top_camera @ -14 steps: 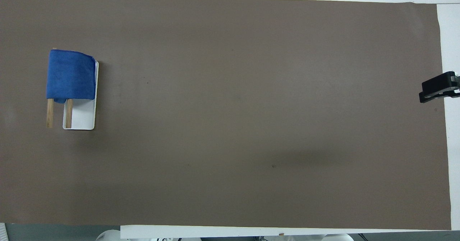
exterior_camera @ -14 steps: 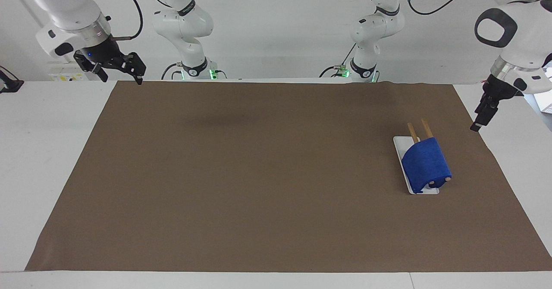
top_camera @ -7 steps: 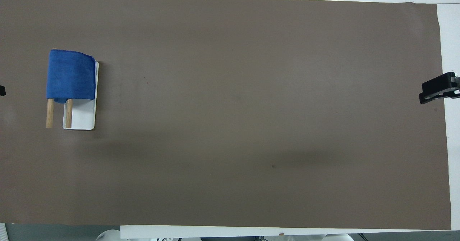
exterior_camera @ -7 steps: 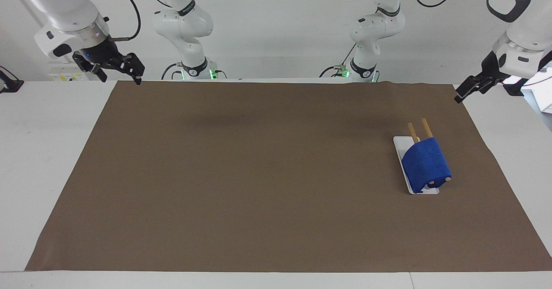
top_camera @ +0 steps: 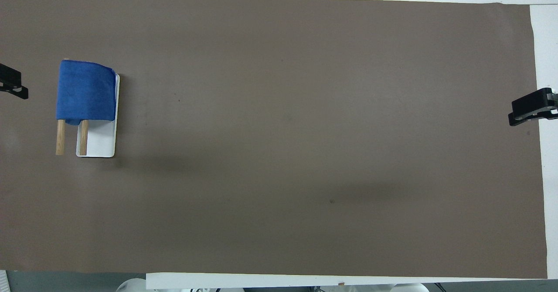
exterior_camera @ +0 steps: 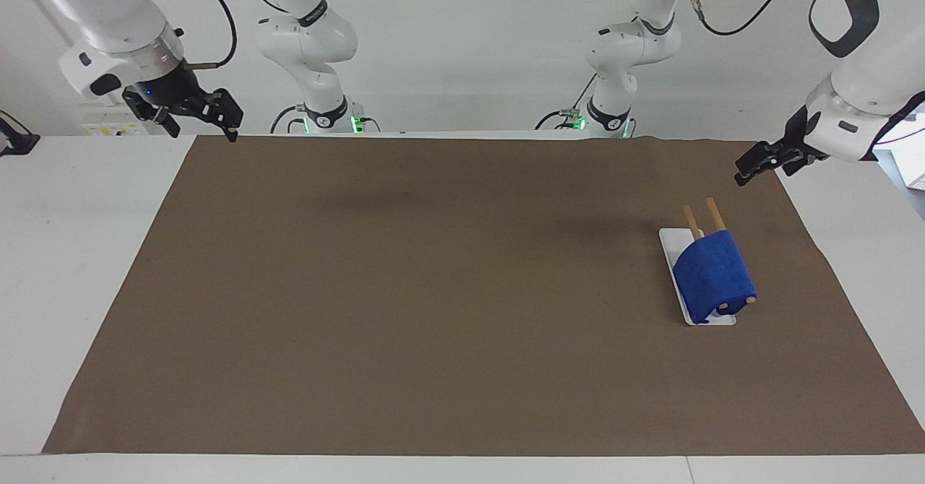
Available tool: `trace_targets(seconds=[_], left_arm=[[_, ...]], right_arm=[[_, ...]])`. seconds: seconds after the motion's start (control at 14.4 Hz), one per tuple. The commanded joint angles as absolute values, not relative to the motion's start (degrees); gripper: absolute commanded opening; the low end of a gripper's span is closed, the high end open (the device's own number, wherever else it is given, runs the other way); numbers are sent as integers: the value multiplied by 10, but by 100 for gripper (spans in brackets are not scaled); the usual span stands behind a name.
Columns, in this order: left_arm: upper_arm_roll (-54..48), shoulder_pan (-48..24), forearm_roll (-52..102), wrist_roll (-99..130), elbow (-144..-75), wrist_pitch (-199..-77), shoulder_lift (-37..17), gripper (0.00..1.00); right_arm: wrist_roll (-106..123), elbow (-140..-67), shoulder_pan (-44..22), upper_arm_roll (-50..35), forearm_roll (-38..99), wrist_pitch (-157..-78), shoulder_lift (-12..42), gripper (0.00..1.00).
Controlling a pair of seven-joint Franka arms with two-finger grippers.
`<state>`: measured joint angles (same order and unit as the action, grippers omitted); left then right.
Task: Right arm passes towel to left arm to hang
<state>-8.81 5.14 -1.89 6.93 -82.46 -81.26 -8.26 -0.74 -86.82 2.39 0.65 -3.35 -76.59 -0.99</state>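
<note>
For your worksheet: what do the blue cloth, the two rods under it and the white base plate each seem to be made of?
The blue towel looks like soft matte fabric: it bends over the rods. The two tan rods look like bare wood, pale brown and unpainted. The white rectangular base plate looks smooth and rigid, perhaps painted metal or plastic.

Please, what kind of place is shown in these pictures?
Probably a robotics lab or test bench, not a home. Four white arms stand at a white table covered by a plain brown mat, before a bare white wall. The only household thing is a blue towel hung on a small rack.
</note>
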Motion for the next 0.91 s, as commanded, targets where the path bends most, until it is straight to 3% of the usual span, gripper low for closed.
trace_targets(seconds=[0.0,0.49,0.84], left_arm=[[-88,40,-21,26,-799,-784,-93,100],[-88,32,-17,-4,-802,-788,-77,100],[-88,21,-17,-2,-844,-813,-42,100]], right_arm=[[6,-875,28,7,-26,-756,-18,100],[4,-876,28,7,-26,-756,-18,100],[6,-877,28,7,-26,-756,-18,100]])
